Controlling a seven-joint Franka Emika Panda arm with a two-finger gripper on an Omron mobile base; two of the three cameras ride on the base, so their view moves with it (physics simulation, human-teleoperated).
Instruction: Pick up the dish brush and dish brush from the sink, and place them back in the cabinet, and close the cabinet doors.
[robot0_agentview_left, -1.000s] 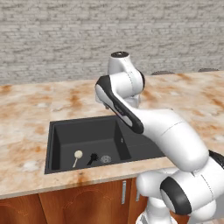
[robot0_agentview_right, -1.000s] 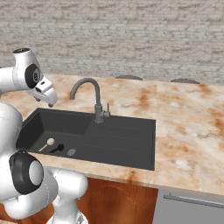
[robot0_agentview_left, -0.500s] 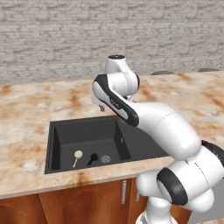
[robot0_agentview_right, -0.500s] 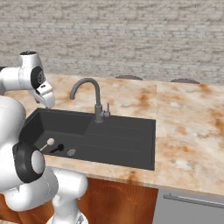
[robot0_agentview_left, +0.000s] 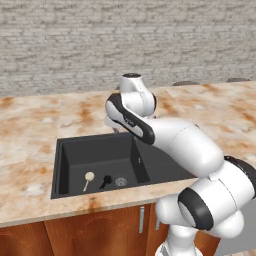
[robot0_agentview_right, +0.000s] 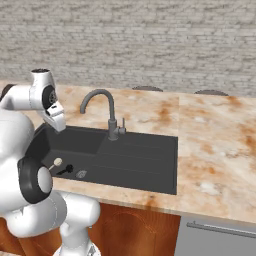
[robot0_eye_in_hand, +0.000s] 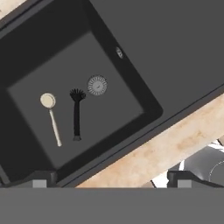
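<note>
Dark sink (robot0_agentview_left: 75, 150) in marble counter (robot0_agentview_left: 35, 125), cream-headed dish brush (robot0_eye_in_hand: 51, 116) and black dish brush (robot0_eye_in_hand: 77, 111) lying side by side near drain (robot0_eye_in_hand: 97, 85) in hand view, gripper (robot0_eye_in_hand: 107, 179) spread wide, empty, above the basin, tap (robot0_agentview_right: 102, 112) in right base view.

You are looking at a kitchen. A dark charcoal rectangular sink (robot0_agentview_right: 125, 160) is set into a mottled tan-and-cream stone counter (robot0_agentview_left: 35, 125), with a curved grey gooseneck tap (robot0_agentview_right: 102, 107) standing at its back edge and a round metal drain (robot0_eye_in_hand: 97, 85) in the basin floor. Behind the counter runs a grey brick wall (robot0_agentview_left: 125, 40). Below it you can see reddish-brown wooden cupboard fronts (robot0_agentview_left: 95, 232) with short metal handles.
</note>
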